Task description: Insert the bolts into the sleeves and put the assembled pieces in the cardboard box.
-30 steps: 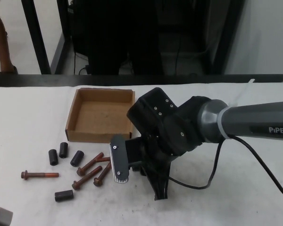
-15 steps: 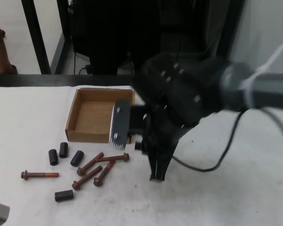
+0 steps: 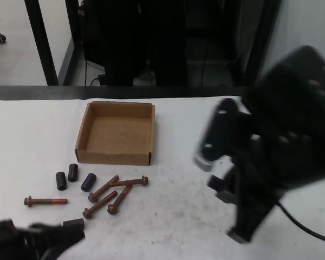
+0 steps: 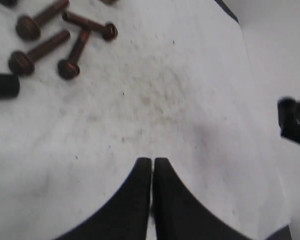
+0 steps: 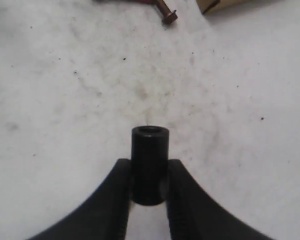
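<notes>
My right gripper (image 5: pixel 149 167) is shut on a black sleeve (image 5: pixel 150 145), held with its open end pointing away, above bare bench. In the high view the right arm (image 3: pixel 276 151) hangs over the bench's right side. My left gripper (image 4: pixel 152 162) is shut with nothing in it, low over the bench in front of the bolts (image 4: pixel 45 42). Its arm (image 3: pixel 27 241) shows at the near left corner. Several rusty bolts (image 3: pixel 116 189) and several black sleeves (image 3: pixel 72 173) lie in front of the cardboard box (image 3: pixel 116 157), which holds nothing.
One bolt (image 3: pixel 46 201) lies apart at the left, and a lone sleeve (image 3: pixel 73 223) lies nearest the left arm. A bolt head (image 5: pixel 165 12) and the box corner (image 5: pixel 215 4) edge the right wrist view. A black rail runs along the bench's far edge.
The right arm has swung from the bolts at mid bench up and over to the right side. The left arm has come into the high view at the near left corner.
</notes>
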